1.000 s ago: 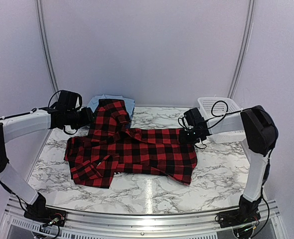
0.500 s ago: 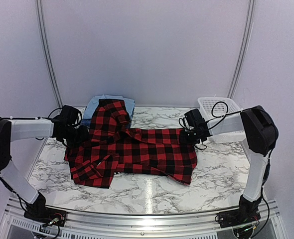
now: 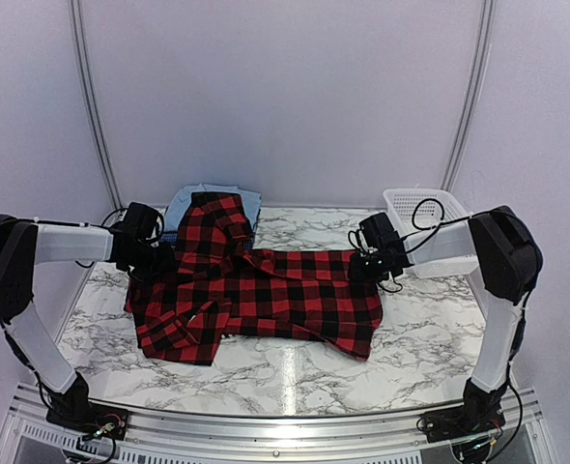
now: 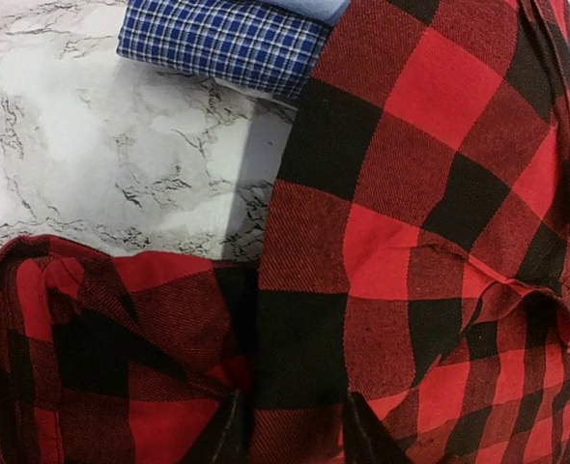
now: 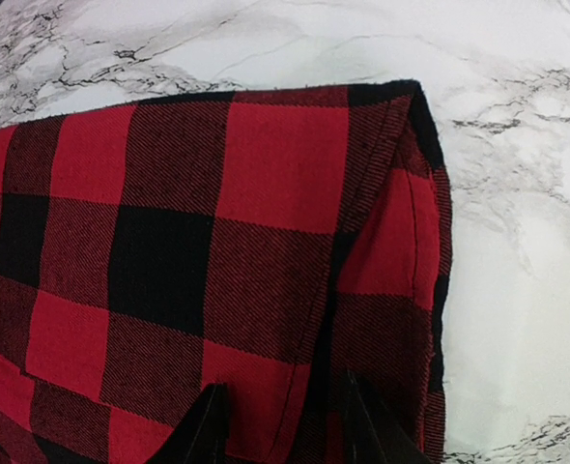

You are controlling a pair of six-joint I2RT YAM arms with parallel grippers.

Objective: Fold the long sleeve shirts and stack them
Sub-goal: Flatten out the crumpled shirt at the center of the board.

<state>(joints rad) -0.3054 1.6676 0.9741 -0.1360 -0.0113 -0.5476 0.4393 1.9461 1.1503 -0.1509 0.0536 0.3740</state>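
Observation:
The red-and-black plaid shirt (image 3: pixel 266 290) lies spread across the marble table, one sleeve running back over a folded light blue shirt (image 3: pixel 203 198). My left gripper (image 3: pixel 159 253) is down on the plaid shirt's far-left part. In the left wrist view (image 4: pixel 290 425) its jaws stand apart, with plaid cloth (image 4: pixel 401 193) flat between them and creases at the left fingertip. A dark blue checked shirt (image 4: pixel 217 39) lies just beyond. My right gripper (image 3: pixel 362 263) sits on the shirt's far-right corner. In the right wrist view (image 5: pixel 285 416) it is open, its tips either side of a seam in the cloth (image 5: pixel 217 193).
A white mesh basket (image 3: pixel 425 208) stands at the back right, close behind my right arm. Bare marble (image 3: pixel 295 372) runs along the table's front. White curtain walls close in the back and both sides.
My left arm has swung down and in onto the plaid shirt's far-left part, and its jaws have narrowed. The right gripper and the shirt have stayed put.

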